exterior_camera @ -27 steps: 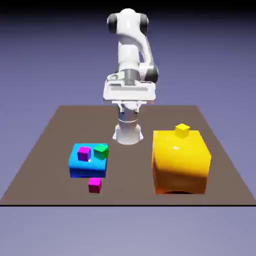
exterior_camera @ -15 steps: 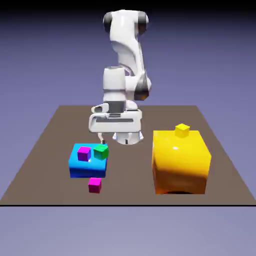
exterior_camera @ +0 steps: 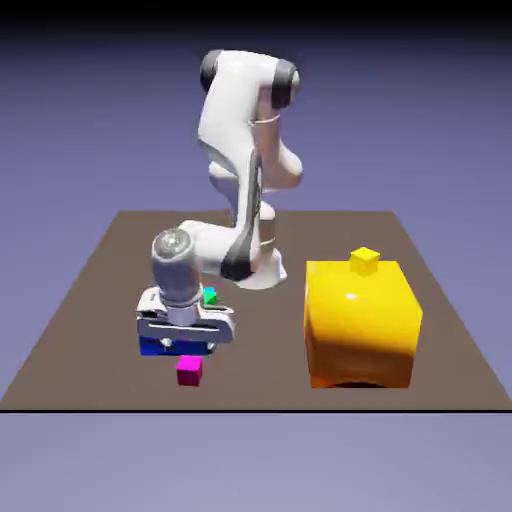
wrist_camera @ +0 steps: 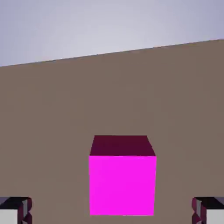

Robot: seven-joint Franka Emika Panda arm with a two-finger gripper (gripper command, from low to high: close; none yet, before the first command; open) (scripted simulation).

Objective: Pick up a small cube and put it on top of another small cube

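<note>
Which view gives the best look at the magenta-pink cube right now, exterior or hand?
The hand view: the magenta-pink cube fills the lower middle, top and front faces clear, sitting on the table between the open gripper's fingertips. The exterior view shows it only as a tiny cube just below the lowered hand.

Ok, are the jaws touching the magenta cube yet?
Apart. The hand view shows bare table between the magenta cube and each fingertip at the bottom corners; the gripper is open around it.
</note>
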